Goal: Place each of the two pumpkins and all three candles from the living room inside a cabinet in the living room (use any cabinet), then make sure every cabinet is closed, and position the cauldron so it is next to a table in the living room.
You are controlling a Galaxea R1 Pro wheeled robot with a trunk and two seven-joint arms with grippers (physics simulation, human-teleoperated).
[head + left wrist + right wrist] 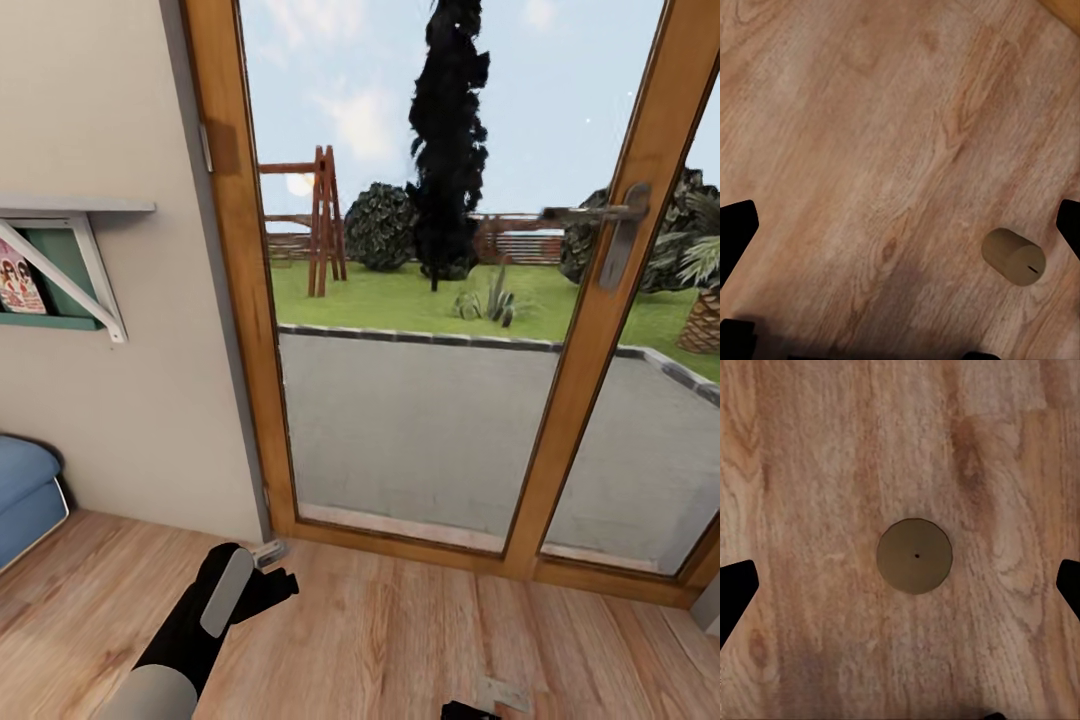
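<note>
Wood floor (420,620) before a glass door (440,300), one candle near.

Right gripper (900,577) hangs straight over one upright candle (914,556), fingers wide apart, nothing held. Left gripper (900,225), also apart and empty, sees the same candle (1013,257) off towards one finger. Step seems picking candles; next, lower the right gripper around its candle and close.
</note>
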